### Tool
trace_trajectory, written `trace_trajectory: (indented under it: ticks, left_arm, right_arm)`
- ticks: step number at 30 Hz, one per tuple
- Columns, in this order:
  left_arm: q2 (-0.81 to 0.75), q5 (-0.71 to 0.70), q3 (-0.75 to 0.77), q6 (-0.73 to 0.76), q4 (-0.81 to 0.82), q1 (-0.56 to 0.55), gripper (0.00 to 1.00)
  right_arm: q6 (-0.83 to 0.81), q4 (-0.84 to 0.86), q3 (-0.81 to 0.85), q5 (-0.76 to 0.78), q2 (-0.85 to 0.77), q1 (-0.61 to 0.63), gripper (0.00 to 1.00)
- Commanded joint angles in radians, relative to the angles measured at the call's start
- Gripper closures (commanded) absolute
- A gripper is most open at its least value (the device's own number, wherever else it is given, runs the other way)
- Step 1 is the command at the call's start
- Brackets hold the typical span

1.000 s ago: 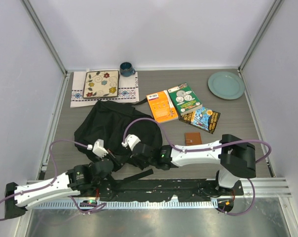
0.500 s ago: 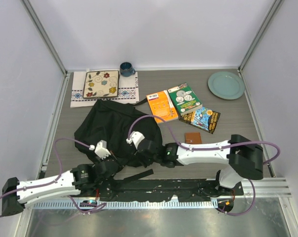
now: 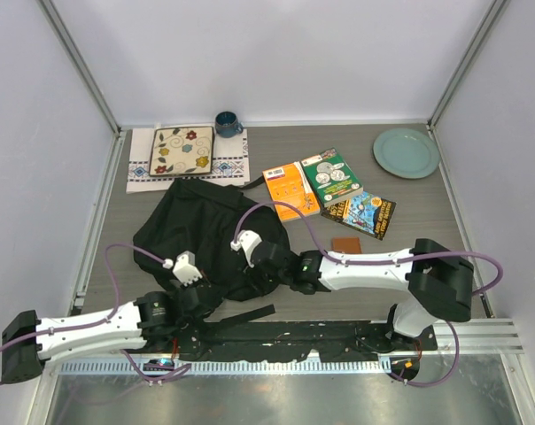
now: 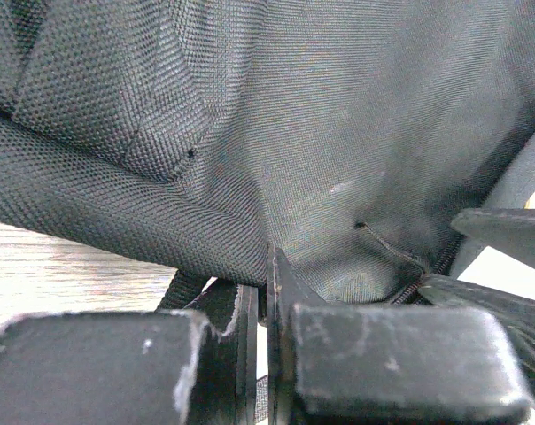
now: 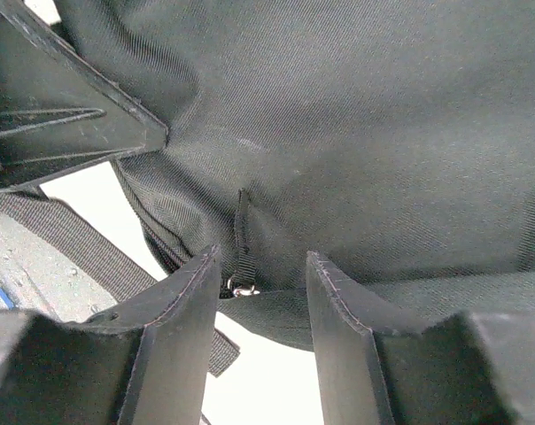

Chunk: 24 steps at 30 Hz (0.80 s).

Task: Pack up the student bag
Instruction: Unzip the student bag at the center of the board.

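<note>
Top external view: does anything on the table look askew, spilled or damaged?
Nothing looks spilled or visibly damaged. The student bag lies slumped and crumpled, with one strap trailing toward the arm bases at the near edge. The orange book, green book and dark book sit bunched together at differing angles.

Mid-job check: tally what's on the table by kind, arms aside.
Backpack: 1, the student bag
Books: 3, orange book, green book, dark book
Crockery: 2, plate, mug
Mats: 2, floral mat, patterned cloth beneath
Other: 1, small brown square
Total: 9
</note>
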Motion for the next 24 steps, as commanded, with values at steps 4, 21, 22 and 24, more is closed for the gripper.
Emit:
trace_trajectory:
  ticks: [4, 21, 22, 24]
  left_arm:
    - [-0.045, -0.017, 0.006, 0.017, -0.051, 0.000, 1.00]
    - [-0.051, -0.016, -0.005, 0.014, -0.045, 0.000, 1.00]
    - [-0.048, -0.014, -0.004, 0.016, -0.042, 0.000, 1.00]
    - [-0.039, -0.014, -0.004, 0.019, -0.039, 0.000, 1.00]
  right_arm:
    - [-0.013, 0.000, 0.054, -0.088, 0.046, 0.006, 0.52]
    - [-0.006, -0.028, 0.096, 0.068, 0.168, 0.009, 0.77]
    - [-0.006, -0.026, 0.099, 0.065, 0.172, 0.009, 0.81]
    - [-0.001, -0.026, 0.100, 0.073, 0.180, 0.009, 0.92]
